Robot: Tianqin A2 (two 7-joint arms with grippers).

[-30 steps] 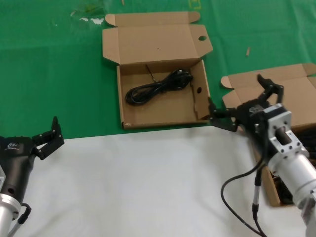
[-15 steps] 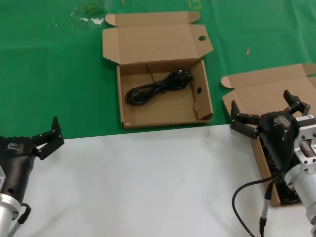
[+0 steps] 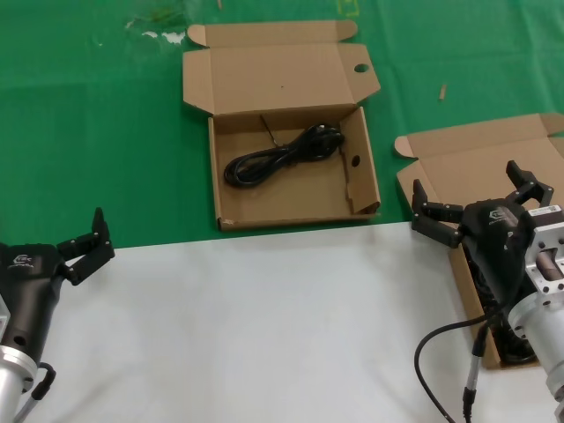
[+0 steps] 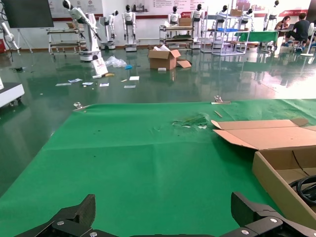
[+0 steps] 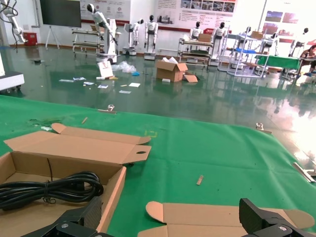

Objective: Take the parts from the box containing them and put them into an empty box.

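Note:
The brown box with round holes (image 3: 273,79) lies open at the back centre and holds one looped black power cord (image 3: 282,154). The second brown box (image 3: 480,150) lies open at the right. My right gripper (image 3: 464,179) hangs open and empty over it and hides most of its inside. Some dark cord (image 3: 511,348) shows by its near edge. My left gripper (image 3: 97,240) is open and empty at the lower left, over the white sheet's edge. The right wrist view shows the cord (image 5: 49,190) in the holed box (image 5: 112,195) and the right box's lid (image 5: 222,215).
A green cloth (image 3: 106,132) covers the far table and a white sheet (image 3: 247,326) the near part. My right arm's thick black cable (image 3: 441,352) loops over the white sheet. The left wrist view shows green cloth and the holed box's corner (image 4: 276,170).
My right gripper has swung right, from beside the holed box to over the right box, still open and empty. It has held still for the last half second. The left arm has not moved.

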